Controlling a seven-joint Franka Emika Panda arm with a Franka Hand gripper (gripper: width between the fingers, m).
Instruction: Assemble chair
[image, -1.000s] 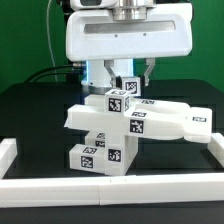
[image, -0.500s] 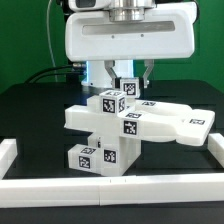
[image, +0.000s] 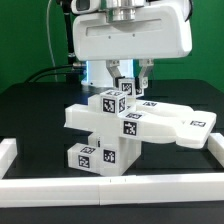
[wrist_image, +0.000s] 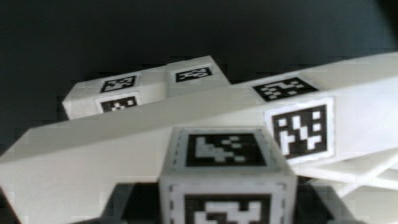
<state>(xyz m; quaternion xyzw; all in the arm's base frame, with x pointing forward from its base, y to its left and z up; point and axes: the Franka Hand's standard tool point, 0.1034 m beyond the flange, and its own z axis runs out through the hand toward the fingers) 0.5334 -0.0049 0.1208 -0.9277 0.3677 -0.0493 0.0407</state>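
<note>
The partly built chair (image: 140, 122) stands mid-table, made of white tagged slabs stacked on a tagged block base (image: 100, 155). Its long flat slab (wrist_image: 196, 125) fills the wrist view. My gripper (image: 130, 78) hangs straight above it, shut on a small cube-ended leg (image: 125, 89). The leg points down onto the chair's top, beside another tagged cube (image: 111, 102). In the wrist view the leg (wrist_image: 226, 165) sits between my dark fingers (wrist_image: 143, 208), and my gripper (wrist_image: 226, 205) is closed round it. Whether the leg's lower end touches the slab is hidden.
Plain white border rails run along the front (image: 110, 190), the exterior view's left (image: 8, 150) and the exterior view's right (image: 214, 146) of the black table. Cables hang behind at the left (image: 55, 72).
The held leg and the gripper have turned in place. The chair stack has turned slightly.
</note>
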